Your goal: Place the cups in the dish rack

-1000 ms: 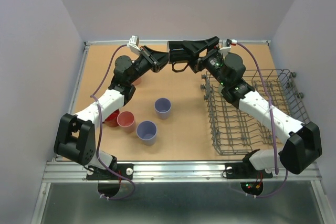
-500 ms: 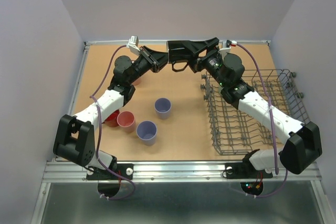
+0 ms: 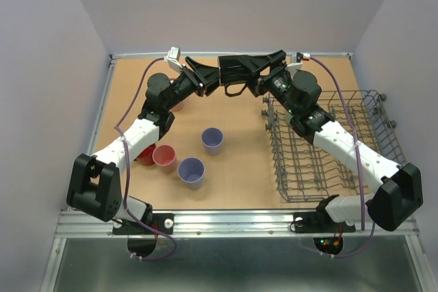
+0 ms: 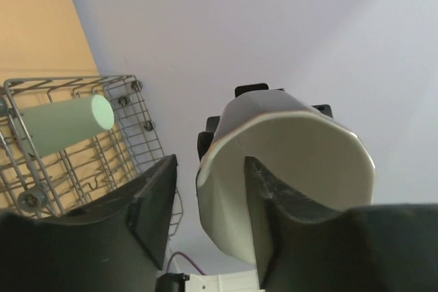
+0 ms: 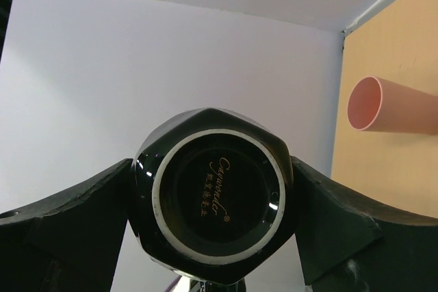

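Pinching the mug [image 5: 213, 200] by its sides near the base, the right gripper [image 5: 211, 163] has both fingers flat against the dark glaze. Opposite it, the left gripper [image 4: 210, 163] stands spread astride the rim. One finger is inside the cream mouth and the other is outside, with a gap to the wall, so it seems to grip nothing. The mug hangs on its side in the air between the two, above the far middle of the table [image 3: 246, 169].

This looks like a handover near its end. The left should draw straight back along the mug's axis, so the inner finger clears the lip without hooking it. The right should hold firm, since the glaze looks slick and the grip sits at one end. Next would come a swing right to the rack [image 3: 308, 162], turning the mouth down over the tines.

The table is bare tan board with a metal edge. The rack sits on its right side with a green cup [image 4: 65, 124] in it. On the near left stand a pink cup [image 3: 164, 156], a red mug [image 3: 144, 155] and two lavender cups [image 3: 212, 139] [image 3: 191, 169]. A second pink cup [image 5: 390, 104] shows in the right wrist view. Plain pale walls close in three sides.
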Available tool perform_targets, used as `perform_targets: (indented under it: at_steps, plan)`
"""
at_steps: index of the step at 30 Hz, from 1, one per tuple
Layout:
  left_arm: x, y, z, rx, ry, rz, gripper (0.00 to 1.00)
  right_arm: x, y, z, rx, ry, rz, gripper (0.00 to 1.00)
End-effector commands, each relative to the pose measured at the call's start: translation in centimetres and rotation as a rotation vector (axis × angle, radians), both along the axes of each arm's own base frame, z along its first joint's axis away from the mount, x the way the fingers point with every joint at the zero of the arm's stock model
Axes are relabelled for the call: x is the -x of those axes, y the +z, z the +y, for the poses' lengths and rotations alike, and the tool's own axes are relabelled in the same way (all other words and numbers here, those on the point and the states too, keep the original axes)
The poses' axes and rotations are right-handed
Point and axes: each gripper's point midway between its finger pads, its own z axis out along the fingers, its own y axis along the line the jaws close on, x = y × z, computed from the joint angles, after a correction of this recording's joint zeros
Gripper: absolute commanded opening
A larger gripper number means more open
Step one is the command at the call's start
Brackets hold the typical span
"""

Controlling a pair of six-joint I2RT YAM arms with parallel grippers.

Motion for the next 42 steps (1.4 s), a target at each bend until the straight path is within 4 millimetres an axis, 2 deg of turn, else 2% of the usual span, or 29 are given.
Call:
perform_targets:
  at_steps: [1,6,9,10,12,13,14,15,16,17,18,19,20,21,22,23,24,25,27,29,30,31,32,33,39,42]
  plan:
    - [2.0,2.2,1.3,-0.022,0.007,-0.116,0.68,2.1,6.9,-2.5,-0.090,-0.065,-0.176,0.00]
    - [2.2,1.7,2.4,-0.061,0.034,-0.108,0.71,2.0,7.2,-5.2,-0.048,-0.126,-0.186,0.00]
    - [2.4,0.9,3.0,-0.091,0.043,-0.102,0.72,1.8,7.7,-7.6,-0.013,-0.181,-0.197,0.00]
    - [2.4,0.3,3.1,-0.111,0.043,-0.082,0.72,1.5,7.8,-9.0,0.000,-0.210,-0.203,0.00]
    - [2.3,0.2,3.8,-0.158,0.061,-0.111,0.74,1.8,7.5,-10.6,0.059,-0.241,-0.191,0.00]
    - [2.2,-0.6,4.1,-0.197,0.068,-0.088,0.75,1.6,7.3,-11.6,0.100,-0.271,-0.184,0.00]
    - [2.0,-0.2,4.6,-0.243,0.092,-0.130,0.76,2.0,8.3,-12.2,0.180,-0.302,-0.226,0.00]
    - [1.8,-1.2,5.1,-0.304,0.116,-0.098,0.78,2.2,7.1,-13.0,0.260,-0.333,-0.178,0.00]
    - [1.5,-1.5,5.4,-0.353,0.133,-0.097,0.79,2.5,7.0,-13.6,0.346,-0.353,-0.185,0.00]
    - [1.3,-0.8,5.7,-0.426,0.152,-0.163,0.80,2.7,6.4,-14.0,0.389,-0.364,-0.172,0.00]
    - [1.2,-1.0,6.0,-0.470,0.160,-0.165,0.85,3.0,5.1,-14.5,0.445,-0.371,-0.132,0.00]
    - [0.9,-2.8,6.4,-0.536,0.160,-0.113,0.91,3.6,5.1,-15.4,0.472,-0.401,-0.130,0.00]
    - [0.7,-3.3,6.8,-0.588,0.166,-0.112,0.99,3.9,4.5,-16.0,0.531,-0.416,-0.129,0.01]
    - [0.2,-3.3,7.0,-0.632,0.172,-0.114,0.99,4.3,3.0,-16.6,0.587,-0.421,-0.078,0.00]
    - [0.1,-5.0,7.7,-0.725,0.167,-0.090,0.99,4.5,2.3,-17.8,0.623,-0.467,-0.048,0.00]
    - [0.0,-5.5,8.0,-0.769,0.174,-0.084,0.99,5.2,2.1,-18.7,0.663,-0.491,-0.043,0.00]
    - [-0.4,-5.1,8.4,-0.807,0.191,-0.091,0.99,5.7,0.9,-19.4,0.712,-0.498,-0.003,0.00]
    - [-0.7,-6.2,9.2,-0.888,0.205,-0.087,0.99,6.0,0.4,-20.4,0.748,-0.536,0.021,0.00]
    - [-1.0,-5.3,10.6,-0.952,0.277,-0.118,0.99,6.9,-0.9,-22.5,0.835,-0.598,0.086,0.00]
    - [-1.3,-4.4,11.8,-0.980,0.346,-0.145,0.99,7.2,-1.6,-23.8,0.895,-0.635,0.125,0.00]
    - [-0.8,-3.4,12.5,-0.981,0.386,-0.175,0.99,7.2,-2.4,-24.2,0.937,-0.640,0.159,0.00]
    - [-1.2,-2.2,13.4,-0.975,0.463,-0.220,0.99,7.0,-2.4,-24.8,0.980,-0.659,0.170,0.00]
    - [-0.4,-2.2,13.8,-0.966,0.481,-0.245,0.99,6.4,-3.8,-24.8,1.037,-0.644,0.217,0.01]
    - [-0.4,-2.2,13.8,-0.973,0.482,-0.255,0.99,6.0,-4.2,-25.5,1.075,-0.671,0.252,0.00]
    - [-0.1,-5.2,14.7,-0.982,0.481,-0.152,0.99,4.7,-4.2,-29.1,1.174,-0.814,0.361,0.00]
    - [0.7,-6.3,14.0,-0.982,0.416,-0.149,0.99,3.2,-5.9,-31.4,1.177,-0.806,0.444,0.00]
